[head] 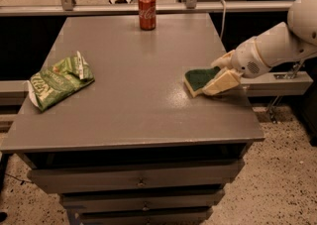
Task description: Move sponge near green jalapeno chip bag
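Observation:
The sponge, dark green on top with a pale yellow base, lies on the grey table near its right edge. The green jalapeno chip bag, crumpled and light green, lies flat at the table's left side, far from the sponge. My gripper comes in from the right on a white arm. It is down at the sponge's right end, half shut and closing, with one pale finger on the near side of the sponge and the other on the far side.
A red cola can stands upright at the table's back edge, in the middle. A metal rail runs behind the table. Drawers sit under the tabletop. Speckled floor lies to the right.

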Controlling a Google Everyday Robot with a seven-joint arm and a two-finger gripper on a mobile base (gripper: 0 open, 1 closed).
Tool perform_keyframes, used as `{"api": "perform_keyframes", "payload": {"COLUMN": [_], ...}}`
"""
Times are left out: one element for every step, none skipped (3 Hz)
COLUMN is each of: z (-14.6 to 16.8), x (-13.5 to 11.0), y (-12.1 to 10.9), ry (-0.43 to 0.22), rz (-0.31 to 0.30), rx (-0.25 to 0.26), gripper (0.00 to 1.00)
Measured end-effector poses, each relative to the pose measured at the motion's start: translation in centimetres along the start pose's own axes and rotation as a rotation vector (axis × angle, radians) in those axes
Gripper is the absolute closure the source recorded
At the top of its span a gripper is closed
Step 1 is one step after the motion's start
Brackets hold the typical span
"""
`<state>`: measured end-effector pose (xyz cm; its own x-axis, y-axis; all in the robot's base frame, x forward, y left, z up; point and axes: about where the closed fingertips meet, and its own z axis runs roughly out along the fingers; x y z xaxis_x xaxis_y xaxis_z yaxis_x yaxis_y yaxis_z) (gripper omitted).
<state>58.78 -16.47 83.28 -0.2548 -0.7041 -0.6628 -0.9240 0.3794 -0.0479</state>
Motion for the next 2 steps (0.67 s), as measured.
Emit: {"api": "perform_keyframes", "payload": {"z": [-0.1,-1.4], "x": [-1.7,-4.9], "y": [-0.3,-0.8], "ry": [-0.036,-0.082], "rz": [-0.002,-0.031], "rx": [0.0,0.026], "gripper": [0.65,0.88]}}
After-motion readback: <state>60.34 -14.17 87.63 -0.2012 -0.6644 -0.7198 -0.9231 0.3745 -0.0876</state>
